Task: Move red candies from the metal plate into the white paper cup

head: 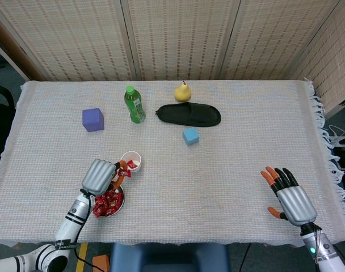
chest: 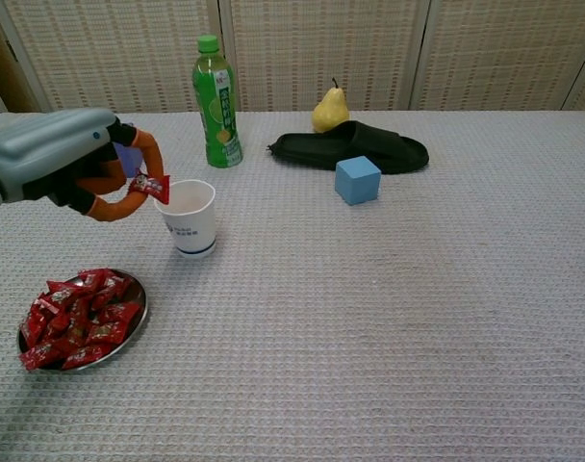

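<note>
A metal plate [chest: 131, 320] [head: 119, 205] heaped with red candies [chest: 76, 316] [head: 106, 202] lies at the table's front left. Beyond it stands the white paper cup [chest: 188, 218] [head: 131, 161], with a red candy inside seen in the head view. My left hand [chest: 66, 159] [head: 102, 175] hovers at the cup's left rim and pinches one red candy [chest: 151, 187] between its fingertips. At the front right my right hand [head: 289, 196] hovers with its fingers spread, holding nothing; the chest view does not show it.
Behind the cup stand a green bottle [chest: 216, 103], a purple cube [head: 93, 119], a yellow pear [chest: 330, 109], a black slipper [chest: 353, 148] and a blue cube [chest: 357, 180]. The cloth-covered table [chest: 389, 327] ends at a fringed right edge.
</note>
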You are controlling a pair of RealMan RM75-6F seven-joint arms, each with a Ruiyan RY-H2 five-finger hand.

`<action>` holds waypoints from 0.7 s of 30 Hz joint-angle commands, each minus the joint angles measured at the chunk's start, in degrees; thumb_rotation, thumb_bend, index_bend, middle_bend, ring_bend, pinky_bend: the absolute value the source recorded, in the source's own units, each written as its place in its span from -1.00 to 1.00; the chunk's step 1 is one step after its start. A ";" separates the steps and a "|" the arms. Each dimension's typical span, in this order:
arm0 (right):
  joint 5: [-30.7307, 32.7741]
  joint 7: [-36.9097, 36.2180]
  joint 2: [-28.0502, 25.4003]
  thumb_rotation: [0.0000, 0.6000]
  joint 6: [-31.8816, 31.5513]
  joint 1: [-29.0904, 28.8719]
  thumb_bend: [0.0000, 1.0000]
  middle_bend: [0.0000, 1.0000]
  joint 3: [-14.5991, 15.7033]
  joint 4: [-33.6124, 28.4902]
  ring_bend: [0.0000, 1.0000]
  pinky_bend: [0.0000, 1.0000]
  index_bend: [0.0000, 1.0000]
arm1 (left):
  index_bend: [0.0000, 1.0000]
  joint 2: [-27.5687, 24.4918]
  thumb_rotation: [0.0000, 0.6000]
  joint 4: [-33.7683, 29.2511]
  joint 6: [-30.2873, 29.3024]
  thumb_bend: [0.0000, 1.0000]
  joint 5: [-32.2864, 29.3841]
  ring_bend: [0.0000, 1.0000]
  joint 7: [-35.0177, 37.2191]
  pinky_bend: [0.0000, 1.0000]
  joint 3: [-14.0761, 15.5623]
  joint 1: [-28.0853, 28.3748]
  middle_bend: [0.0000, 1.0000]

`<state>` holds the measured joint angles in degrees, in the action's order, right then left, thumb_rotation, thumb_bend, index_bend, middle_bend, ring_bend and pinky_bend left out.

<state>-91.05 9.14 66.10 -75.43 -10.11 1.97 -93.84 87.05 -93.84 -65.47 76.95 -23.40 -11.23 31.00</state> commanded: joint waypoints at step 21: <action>0.47 -1.25 -0.79 1.00 -0.63 0.27 -0.81 -1.00 -0.25 -0.03 -1.00 -1.00 -1.00 | -0.12 8.57 1.00 11.77 4.67 -0.05 -9.34 1.00 -4.91 1.00 -2.47 8.05 1.00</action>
<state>-90.61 7.93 65.33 -76.11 -9.83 1.73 -93.91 95.60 -82.10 -60.80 67.64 -28.35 -13.73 39.02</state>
